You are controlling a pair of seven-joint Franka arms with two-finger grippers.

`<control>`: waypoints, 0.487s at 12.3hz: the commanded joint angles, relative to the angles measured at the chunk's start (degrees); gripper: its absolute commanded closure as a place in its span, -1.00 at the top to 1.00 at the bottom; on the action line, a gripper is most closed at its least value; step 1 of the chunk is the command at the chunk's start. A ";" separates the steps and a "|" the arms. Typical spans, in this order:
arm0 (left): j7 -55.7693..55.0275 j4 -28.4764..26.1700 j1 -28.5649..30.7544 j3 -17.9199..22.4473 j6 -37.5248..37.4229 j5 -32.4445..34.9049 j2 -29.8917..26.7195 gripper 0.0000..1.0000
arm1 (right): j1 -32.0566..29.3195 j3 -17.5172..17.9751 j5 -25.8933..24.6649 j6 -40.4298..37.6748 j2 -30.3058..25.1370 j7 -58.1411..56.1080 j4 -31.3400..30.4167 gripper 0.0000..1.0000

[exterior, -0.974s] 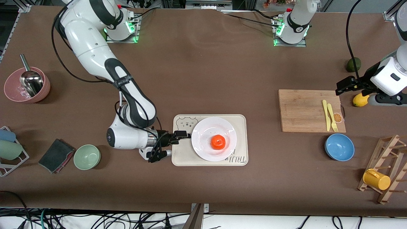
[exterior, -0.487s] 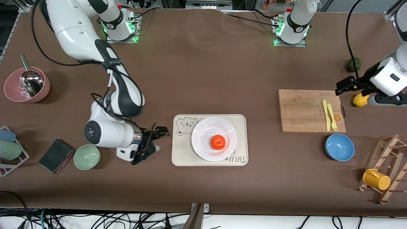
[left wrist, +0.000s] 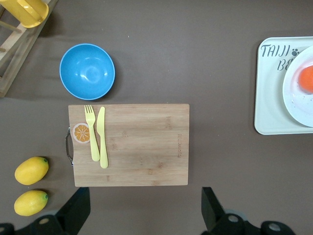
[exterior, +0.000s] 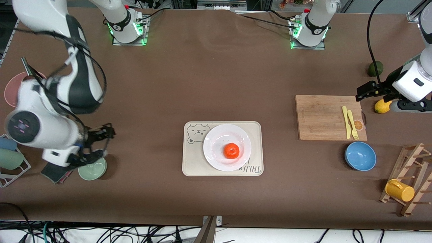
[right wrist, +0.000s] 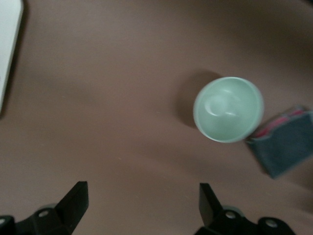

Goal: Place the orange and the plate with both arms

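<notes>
right hand (exterior: 101,141): up in the air over the green bowl (exterior: 92,168) at the right arm's end of the desk (exterior: 202,81), fingers spread wide with nothing between them
green bowl: sits just beside a dark sponge (exterior: 55,172); both show in the right wrist view, the bowl (right wrist: 228,109) touching the sponge's (right wrist: 285,147) edge
tray (exterior: 192,162): cream, with a bear print, lying mid-desk
plate (exterior: 216,135): white, resting on the tray, toward the end nearer the left arm
orange (exterior: 231,150): sits on the plate, a little off its middle toward the front camera
cutting board (exterior: 320,116): wooden, with a yellow knife and fork (exterior: 350,122) on it
blue bowl (exterior: 360,156): just beside the board, nearer the front camera
left hand (exterior: 366,91): waits in the air over the desk at the board's corner, by a lemon (exterior: 382,106), fingers spread apart and holding nothing
</notes>
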 commanded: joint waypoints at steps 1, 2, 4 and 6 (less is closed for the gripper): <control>0.59 0.10 0.11 -0.02 -0.01 -0.62 -0.23 1.00 | 0.14 -0.92 -1.64 -2.57 -10.35 0.04 -5.67 1.00; 0.59 0.10 0.03 -0.11 -0.01 -0.62 -0.23 1.00 | -0.56 -0.74 -1.12 -2.84 -14.84 0.31 -10.14 1.00; 0.59 0.10 0.02 -0.11 -0.01 -0.62 -0.23 1.00 | -2.31 -0.04 0.55 -3.11 -23.27 4.93 -21.20 1.00; 0.59 0.10 0.02 -0.11 -0.01 -0.54 -0.23 1.00 | -5.99 0.14 3.52 -0.31 -31.54 10.40 -32.89 1.00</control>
